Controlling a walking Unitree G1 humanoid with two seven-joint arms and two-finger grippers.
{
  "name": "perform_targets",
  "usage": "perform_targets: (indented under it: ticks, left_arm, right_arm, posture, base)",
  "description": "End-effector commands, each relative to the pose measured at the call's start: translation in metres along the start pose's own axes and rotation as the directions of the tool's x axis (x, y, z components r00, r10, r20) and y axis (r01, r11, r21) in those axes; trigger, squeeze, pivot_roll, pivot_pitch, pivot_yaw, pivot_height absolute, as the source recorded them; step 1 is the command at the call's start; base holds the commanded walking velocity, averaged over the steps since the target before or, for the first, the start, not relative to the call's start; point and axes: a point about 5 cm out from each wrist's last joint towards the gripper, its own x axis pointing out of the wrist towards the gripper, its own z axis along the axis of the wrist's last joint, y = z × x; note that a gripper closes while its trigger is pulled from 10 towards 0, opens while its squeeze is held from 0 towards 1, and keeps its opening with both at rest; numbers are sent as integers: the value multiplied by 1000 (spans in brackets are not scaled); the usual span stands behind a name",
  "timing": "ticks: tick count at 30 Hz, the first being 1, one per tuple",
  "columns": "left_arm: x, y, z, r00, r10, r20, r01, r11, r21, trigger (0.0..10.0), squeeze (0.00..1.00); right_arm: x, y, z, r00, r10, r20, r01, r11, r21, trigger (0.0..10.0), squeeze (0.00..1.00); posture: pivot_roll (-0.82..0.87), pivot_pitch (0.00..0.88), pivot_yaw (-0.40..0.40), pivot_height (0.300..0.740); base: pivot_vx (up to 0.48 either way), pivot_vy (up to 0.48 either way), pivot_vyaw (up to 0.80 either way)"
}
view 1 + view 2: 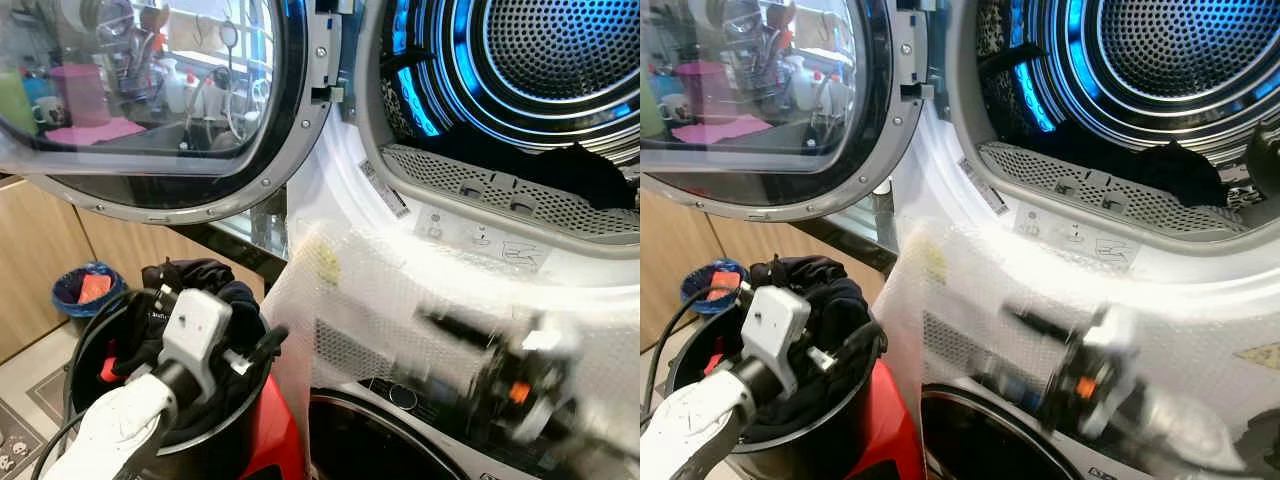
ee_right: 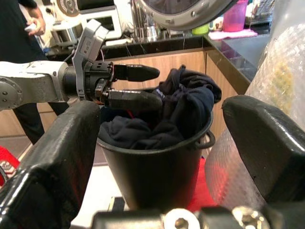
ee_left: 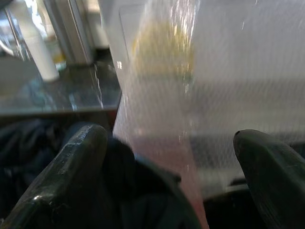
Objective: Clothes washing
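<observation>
A black bucket (image 2: 152, 167) heaped with dark navy clothes (image 2: 167, 109) stands at the lower left, in front of the washer. My left gripper (image 1: 255, 350) hovers open just over that heap, its fingers (image 3: 71, 171) wide apart and empty. The washer's drum (image 1: 540, 50) is lit blue, and a dark garment (image 1: 590, 170) lies at its front lip. My right gripper (image 1: 450, 340) is blurred below the drum opening, in front of the machine's face. It points toward the bucket, open, with nothing between its fingers (image 2: 52, 162).
The round glass door (image 1: 150, 100) hangs open on the left, above the bucket. Bubble wrap (image 1: 380, 300) covers the machine's front, with a second door (image 1: 380, 440) below. A small blue bin (image 1: 88, 288) sits by wooden cabinets. A person (image 2: 19, 28) stands behind.
</observation>
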Motion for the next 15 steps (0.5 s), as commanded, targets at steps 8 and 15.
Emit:
perform_targets:
  ticks: [8, 15]
  left_arm:
    - [-3, -5, -37, 982, 86, -166, -100, 992, -80, 10000, 0]
    - [-8, -2, -60, 932, 251, -262, -292, 947, -132, 10000, 0]
  right_arm:
    - [-9, -17, -25, 976, -147, -158, 139, 988, -62, 10000, 0]
    - [-9, -23, -33, 968, -173, -182, 159, 983, -93, 10000, 0]
  posture:
    - [64, 0, -58, 740]
    - [70, 0, -55, 740]
  base:
    - [0, 0, 0]
    - [0, 0, 0]
